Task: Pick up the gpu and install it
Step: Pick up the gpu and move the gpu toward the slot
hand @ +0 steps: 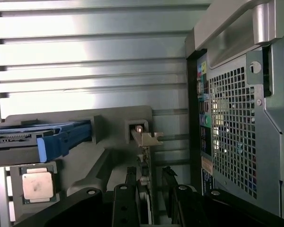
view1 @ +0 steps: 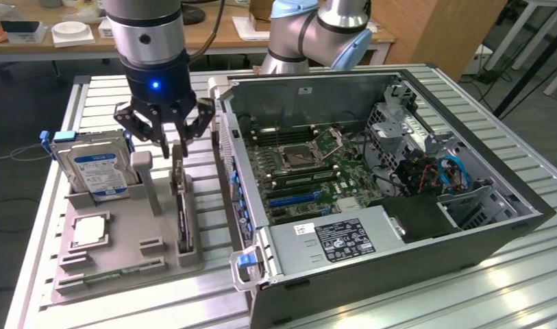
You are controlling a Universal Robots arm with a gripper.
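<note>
Obs. from beside the bench. Clock bearings are read on the exterior view, 12 = far edge of the table.

- Arm (view1: 150,41) hangs near vertical over the slatted metal table (view1: 497,295), with a blue lamp lit on its wrist.
- Gripper (view1: 177,142) sits low over the grey parts holder (view1: 105,269), at 9 o'clock of the open computer case (view1: 397,267).
- Claw: partly spread, neither wide nor pinched. Its fingers (hand: 131,191) stand one on each side of the gpu (view1: 183,223), at the bracket end. In the wrist view, a gap shows between the card and the finger on the case side. I see no grip on the card.
- The gpu stands on its long edge in a narrow slot of the holder, in the row nearest the case. Its pale bracket is at the 12 o'clock end, and the dark card runs toward 6.
- Hard drive (view1: 95,171): upright in its cradle with blue rails, at 9 o'clock of the gpu, near it but apart.
- Processor chip (view1: 88,231): flat in a square pocket, at 6 o'clock of the hard drive.
- The case has its side panel off and the motherboard (view1: 296,171) is exposed. Holder and case both rest on the table, just beside each other.
</note>
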